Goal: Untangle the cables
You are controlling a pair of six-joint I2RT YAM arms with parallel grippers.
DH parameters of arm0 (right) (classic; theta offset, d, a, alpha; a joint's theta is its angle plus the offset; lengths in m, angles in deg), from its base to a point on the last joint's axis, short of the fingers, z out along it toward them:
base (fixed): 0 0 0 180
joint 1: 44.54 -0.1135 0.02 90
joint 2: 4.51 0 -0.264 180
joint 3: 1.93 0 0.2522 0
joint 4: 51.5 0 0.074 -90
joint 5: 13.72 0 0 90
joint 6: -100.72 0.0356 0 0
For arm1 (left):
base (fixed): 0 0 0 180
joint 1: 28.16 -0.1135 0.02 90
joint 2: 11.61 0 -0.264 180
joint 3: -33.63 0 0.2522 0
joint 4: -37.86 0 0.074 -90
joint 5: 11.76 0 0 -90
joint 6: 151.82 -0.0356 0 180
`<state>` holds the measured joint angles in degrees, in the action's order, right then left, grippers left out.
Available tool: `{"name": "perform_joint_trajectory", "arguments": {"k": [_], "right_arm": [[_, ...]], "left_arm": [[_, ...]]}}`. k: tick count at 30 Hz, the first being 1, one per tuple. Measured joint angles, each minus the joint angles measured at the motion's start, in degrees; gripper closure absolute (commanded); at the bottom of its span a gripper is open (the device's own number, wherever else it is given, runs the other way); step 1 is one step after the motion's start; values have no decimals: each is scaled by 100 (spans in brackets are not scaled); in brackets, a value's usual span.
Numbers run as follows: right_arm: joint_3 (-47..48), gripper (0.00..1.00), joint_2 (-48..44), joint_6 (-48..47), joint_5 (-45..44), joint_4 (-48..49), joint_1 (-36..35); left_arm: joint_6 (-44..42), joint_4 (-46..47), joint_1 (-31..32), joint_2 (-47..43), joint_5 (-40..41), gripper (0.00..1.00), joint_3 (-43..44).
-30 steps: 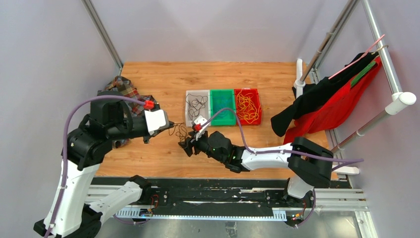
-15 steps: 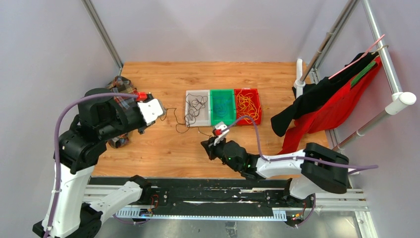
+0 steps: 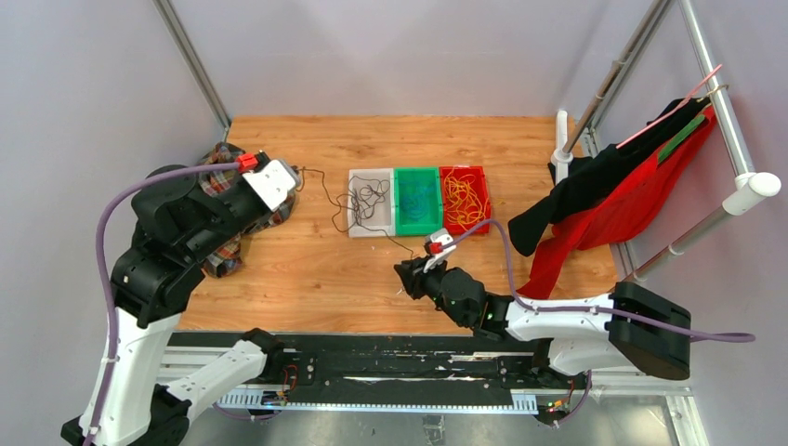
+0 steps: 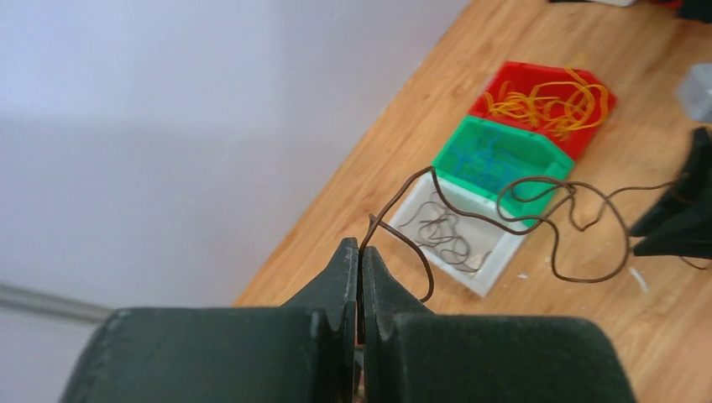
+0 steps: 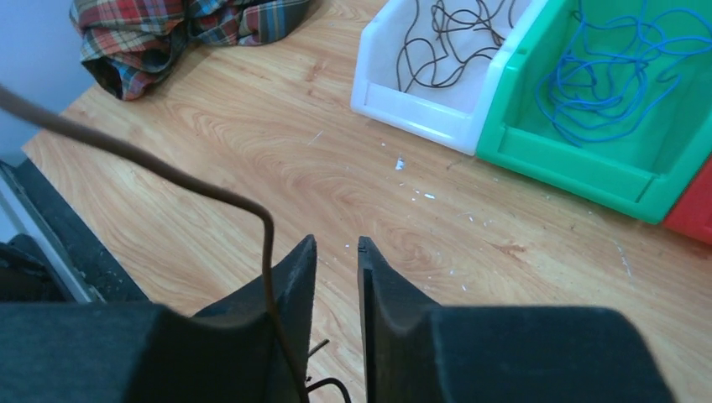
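My left gripper (image 3: 299, 173) is raised at the left of the table, shut (image 4: 359, 248) on one end of a thin dark cable (image 4: 403, 193). The cable (image 3: 334, 218) loops across the front of the white bin (image 3: 353, 200) toward my right gripper (image 3: 401, 275). My right gripper (image 5: 336, 248) is low over the table with a narrow gap between its jaws. The cable (image 5: 268, 252) lies over the outside of its left finger, not between the jaws. The white bin (image 5: 420, 122) holds dark cables, the green bin (image 5: 571, 164) blue ones, the red bin (image 3: 481, 177) yellow ones.
A plaid cloth (image 3: 228, 172) lies at the table's left edge under my left arm and shows in the right wrist view (image 5: 168, 34). A rack with black and red garments (image 3: 632, 186) stands at the right.
My left gripper has moved back and to the left with the cable, drawing it out. My right gripper has moved right, away from the left one.
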<state>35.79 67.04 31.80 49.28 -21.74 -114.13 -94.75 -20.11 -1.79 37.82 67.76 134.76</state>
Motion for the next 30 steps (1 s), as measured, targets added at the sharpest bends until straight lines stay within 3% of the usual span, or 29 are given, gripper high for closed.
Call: {"name": "perform_joint_trajectory", "arguments": {"k": [3, 7, 20, 30], "right_arm": [[249, 48, -55, -103, 205, -361, 0], [619, 34, -210, -138, 494, -667, 0], [1622, 34, -358, -448, 660, -1296, 0], [2308, 34, -302, -573, -1169, -2391, 48]], "left_arm": [[127, -111, 0, 44, -514, 98, -11], [232, -245, 0, 107, -992, 99, -122], [2, -557, 0, 326, -1515, 97, -212], [35, -111, 0, 1172, -1097, 99, -267]]}}
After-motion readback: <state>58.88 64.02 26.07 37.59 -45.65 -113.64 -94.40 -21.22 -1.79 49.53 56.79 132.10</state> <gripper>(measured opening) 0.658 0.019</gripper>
